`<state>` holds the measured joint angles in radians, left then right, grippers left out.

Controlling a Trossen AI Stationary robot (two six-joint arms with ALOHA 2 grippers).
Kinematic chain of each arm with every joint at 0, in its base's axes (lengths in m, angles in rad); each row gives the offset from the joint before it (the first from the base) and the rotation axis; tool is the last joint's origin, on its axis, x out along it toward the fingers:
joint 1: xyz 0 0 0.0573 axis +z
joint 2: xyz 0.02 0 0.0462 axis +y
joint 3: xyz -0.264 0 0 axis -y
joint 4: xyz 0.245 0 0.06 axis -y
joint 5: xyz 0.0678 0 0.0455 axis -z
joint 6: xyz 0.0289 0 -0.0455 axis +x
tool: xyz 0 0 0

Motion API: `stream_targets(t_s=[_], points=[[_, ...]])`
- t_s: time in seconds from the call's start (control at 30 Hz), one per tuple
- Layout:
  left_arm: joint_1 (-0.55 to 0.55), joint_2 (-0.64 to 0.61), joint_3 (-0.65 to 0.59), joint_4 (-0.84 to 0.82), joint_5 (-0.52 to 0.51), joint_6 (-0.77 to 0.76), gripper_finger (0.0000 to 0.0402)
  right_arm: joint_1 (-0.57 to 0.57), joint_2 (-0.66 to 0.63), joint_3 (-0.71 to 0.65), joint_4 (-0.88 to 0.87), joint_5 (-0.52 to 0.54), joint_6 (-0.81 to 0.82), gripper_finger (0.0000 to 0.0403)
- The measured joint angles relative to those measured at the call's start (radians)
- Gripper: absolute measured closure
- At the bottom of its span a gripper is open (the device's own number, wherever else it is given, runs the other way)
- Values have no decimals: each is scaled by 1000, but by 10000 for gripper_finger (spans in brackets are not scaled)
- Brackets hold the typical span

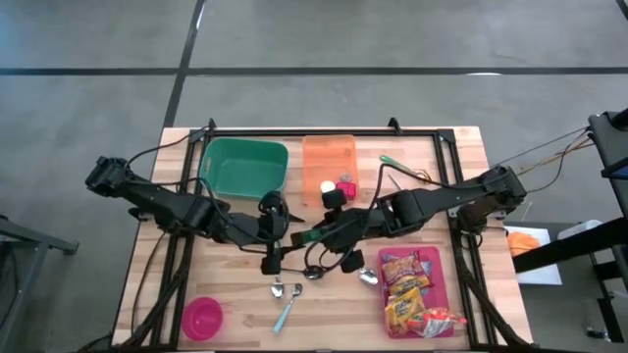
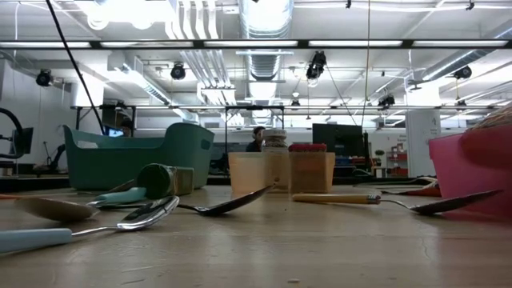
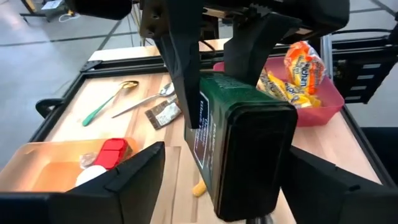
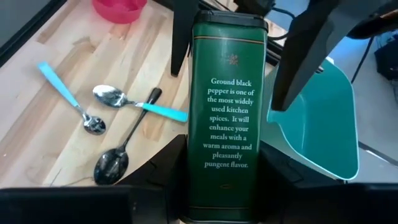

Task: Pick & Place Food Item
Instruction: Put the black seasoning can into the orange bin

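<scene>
Green pepper tin [image 4: 227, 106] sits between the right fingers [image 4: 155, 186] mid-tabletop [image 1: 235, 279]. Left fingers [image 3: 134, 171] flank it, closing.

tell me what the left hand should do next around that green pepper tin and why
Probably close the left hand on the pepper tin. Its fingers are closing on the tin's sides, while the right hand is opening to let it go. The tin looks about to be handed over, so gripping it should let the left hand take it from the right.
</scene>
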<state>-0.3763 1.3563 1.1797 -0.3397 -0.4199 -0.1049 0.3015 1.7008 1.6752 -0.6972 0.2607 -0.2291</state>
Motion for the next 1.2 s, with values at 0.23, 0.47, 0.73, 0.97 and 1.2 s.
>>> stream_targets(t_s=[0.23, 0.47, 0.73, 0.97, 1.2], points=[[0, 0, 0, 5, 2, 7, 203, 1, 0, 0, 0, 4, 13, 272], [0, 0, 0, 3, 3, 26, 292, 0, -2, 0, -6, -20, 25, 269], [0, 1, 0, 0, 17, 19, 292, 0, -2, 0, -17, -23, 60, 268], [0, 0, 1, -3, 24, 3, 292, 2, -2, 0, -5, -18, 106, 268], [0, 0, 1, -10, 24, 3, 292, 2, 1, 0, -3, -14, 101, 267]])
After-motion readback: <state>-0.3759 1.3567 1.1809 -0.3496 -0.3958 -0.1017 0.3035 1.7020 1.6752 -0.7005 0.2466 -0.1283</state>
